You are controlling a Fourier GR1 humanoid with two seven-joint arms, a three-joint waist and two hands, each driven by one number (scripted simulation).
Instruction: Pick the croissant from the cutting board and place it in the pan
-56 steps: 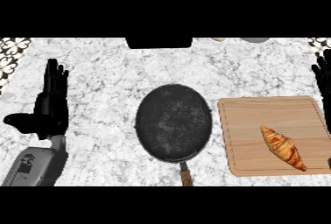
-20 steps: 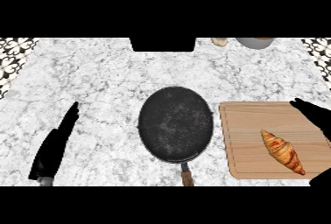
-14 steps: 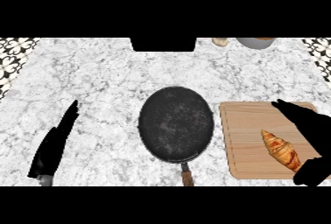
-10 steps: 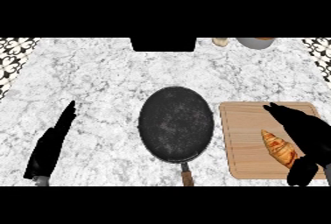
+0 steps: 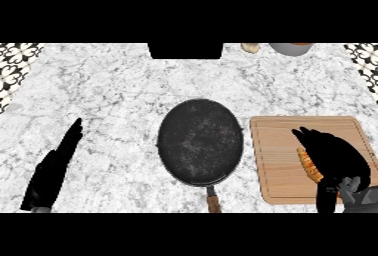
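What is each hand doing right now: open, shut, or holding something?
Left hand: open, holding nothing.
Right hand: open, spread over the croissant, not yet gripping it.

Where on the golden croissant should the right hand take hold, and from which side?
Across its middle, from above, pinching the two long sides. The golden-brown croissant lies flat on the wooden cutting board, elongated roughly front to back; the black right hand hovers over it, hiding most of it.
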